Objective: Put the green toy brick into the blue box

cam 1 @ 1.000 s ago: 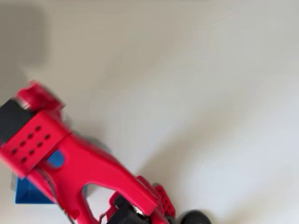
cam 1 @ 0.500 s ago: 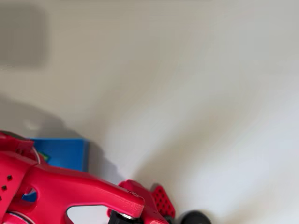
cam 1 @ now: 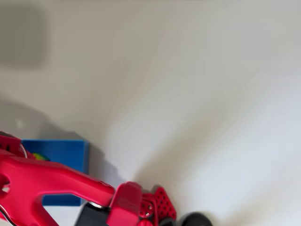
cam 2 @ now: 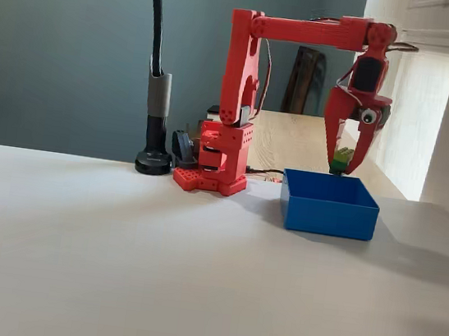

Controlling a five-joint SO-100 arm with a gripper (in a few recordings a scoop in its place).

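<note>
In the fixed view my red gripper (cam 2: 342, 170) hangs pointing down, shut on the green toy brick (cam 2: 341, 159). The brick is just above the back rim of the blue box (cam 2: 329, 207), which sits on the white table to the right of the arm's base. In the overhead view the blue box (cam 1: 61, 153) lies at the lower left, partly covered by my red arm (cam 1: 47, 183). A sliver of the green toy brick (cam 1: 40, 157) shows at the arm's edge over the box.
A black gooseneck stand (cam 2: 153, 159) stands left of the arm's base (cam 2: 211, 174). A black round foot (cam 1: 195, 220) shows at the bottom edge of the overhead view. A white wall rises at the right of the box. The white table spreads wide in front.
In the overhead view the arm has swung down and to the left, uncovering the top part of the blue box. The gripper end now sits over the box.
</note>
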